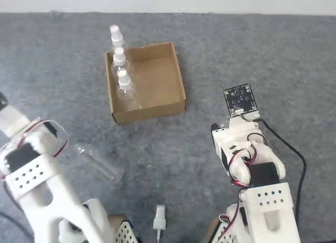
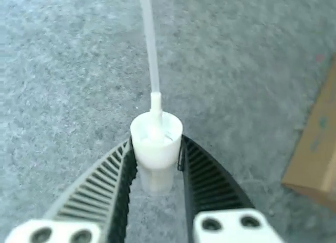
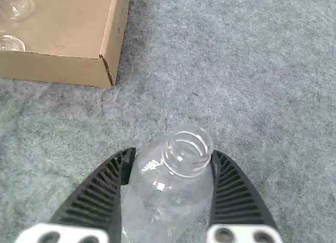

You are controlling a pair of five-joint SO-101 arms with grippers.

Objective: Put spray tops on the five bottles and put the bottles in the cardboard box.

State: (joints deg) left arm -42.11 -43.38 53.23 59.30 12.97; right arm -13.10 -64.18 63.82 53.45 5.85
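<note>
The left gripper (image 2: 156,151) is clamped on a white spray top (image 2: 156,140). Its ribbed fingers (image 2: 122,172) press the collar from both sides, and the thin tube (image 2: 149,43) points straight away from the wrist over the grey carpet (image 2: 63,70). The right gripper (image 3: 173,155) is closed around a clear bottle (image 3: 165,193). The open threaded neck (image 3: 187,147) sticks out just past the fingertips and is uncapped.

The step in hand looks like joining these two. To do it well, the tube should be lined up with the neck before the two parts close in. The tube is long and thin and will likely bend or skid off the rim if it arrives at an angle. The bottle's soft wall seems to dent under the squeeze, so the right grip should stay firm but no tighter while the top is seated and turned.

The cardboard box (image 1: 177,80) stands farther out on the table, between the two arms. Three capped bottles (image 1: 125,84) stand in a row along one of its walls. Nearer the arms, another bare bottle (image 1: 97,161) lies on its side. A loose spray top (image 1: 159,218) lies close to the arm bases, well apart from that bottle.
</note>
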